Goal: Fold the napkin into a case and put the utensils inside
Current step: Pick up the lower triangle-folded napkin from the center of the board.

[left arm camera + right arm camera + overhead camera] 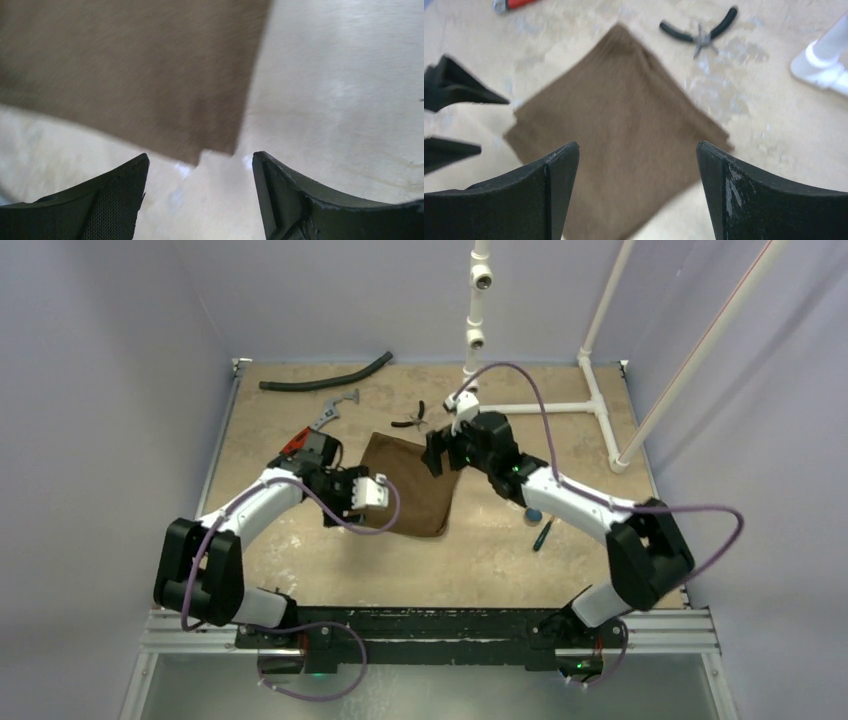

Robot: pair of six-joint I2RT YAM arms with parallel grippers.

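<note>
Napkin (410,485): brown cloth, folded flat, mid-worktop (480,560), lying between the two arms.
Left fingers (135,175): apart, empty, just short of a napkin corner.
Right fingers (564,160): wide apart, empty, over the napkin's far right edge.
Spoon (534,513): blue bowl, right of the napkin, partly under the right arm.
Dark utensil (541,534): just beside the spoon.
Pliers (410,419), wrench (325,420), hose (325,377): beyond the napkin.

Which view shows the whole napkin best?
Top external: the napkin lies flat, nearly all its outline visible. Right wrist shows most, blurred, fingers hiding its near edge. Left wrist shows only one corner.
</note>
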